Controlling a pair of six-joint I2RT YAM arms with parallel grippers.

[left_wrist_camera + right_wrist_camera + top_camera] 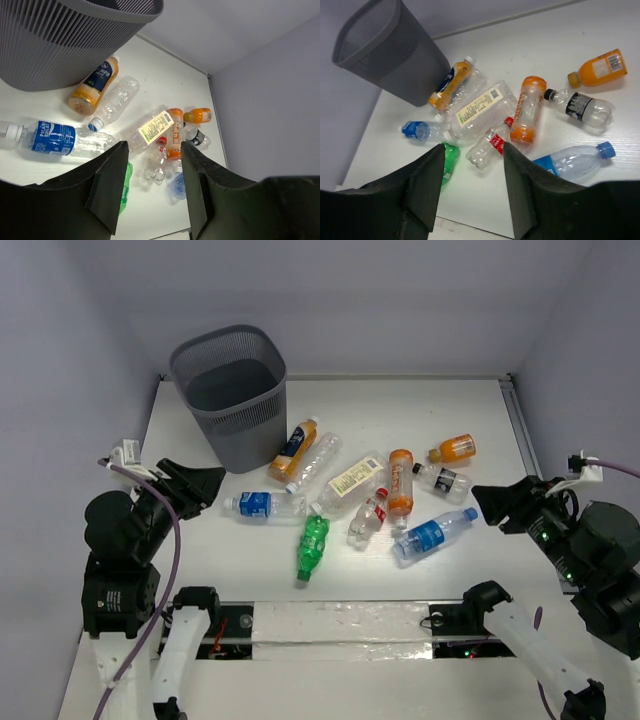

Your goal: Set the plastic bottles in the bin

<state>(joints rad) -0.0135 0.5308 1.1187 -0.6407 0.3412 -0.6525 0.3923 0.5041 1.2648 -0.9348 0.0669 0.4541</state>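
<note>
**Desk:** Ten plastic bottles (350, 480) lie scattered on the white table (450, 405), beside the upright mesh bin (232, 412) at far left.
**Editor:** The pincers?
**Desk:** Both left gripper (208, 488) and right gripper (490, 508) spread wide, empty.

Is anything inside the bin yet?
No bottle shows inside the bin: the top view looks down onto dark mesh walls only. Its near wall hides part of the floor, so that part is unchecked. The plastic bottles lie on the table.
</note>
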